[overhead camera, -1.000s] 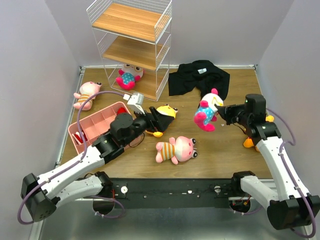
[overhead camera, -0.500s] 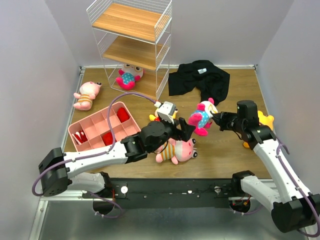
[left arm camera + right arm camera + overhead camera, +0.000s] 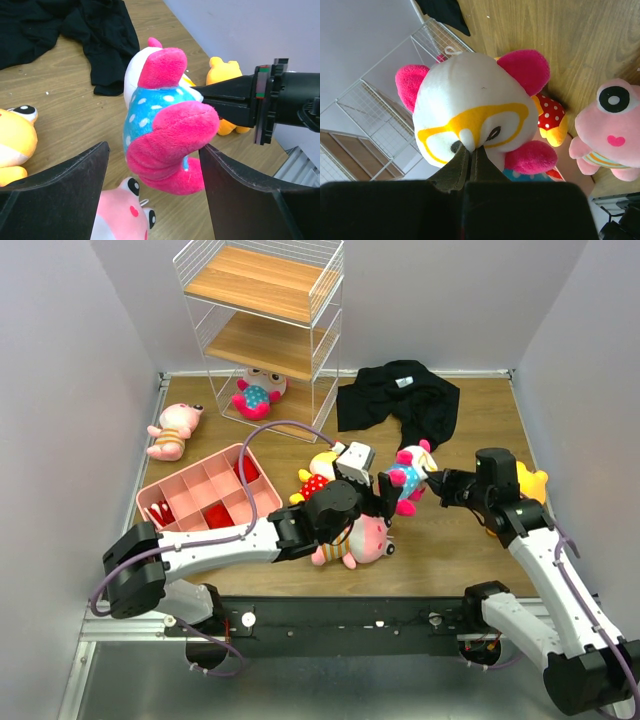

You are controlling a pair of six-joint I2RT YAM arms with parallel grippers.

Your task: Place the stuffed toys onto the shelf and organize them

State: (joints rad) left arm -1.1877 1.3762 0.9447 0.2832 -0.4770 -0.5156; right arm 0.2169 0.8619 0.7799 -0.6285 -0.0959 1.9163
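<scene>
The right pincer (image 3: 440,483) holds the glasses doll (image 3: 408,477) aloft by its face, seemingly so the left pincer (image 3: 152,157), spread wide around its legs, can take it for the shelf (image 3: 262,282).

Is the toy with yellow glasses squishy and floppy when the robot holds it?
Probably squishy: the right gripper pinches the toy by a fold of its face. Likely light, since that small pinch holds it off the table. Its pink legs look plump, so they may wobble, not droop.
</scene>
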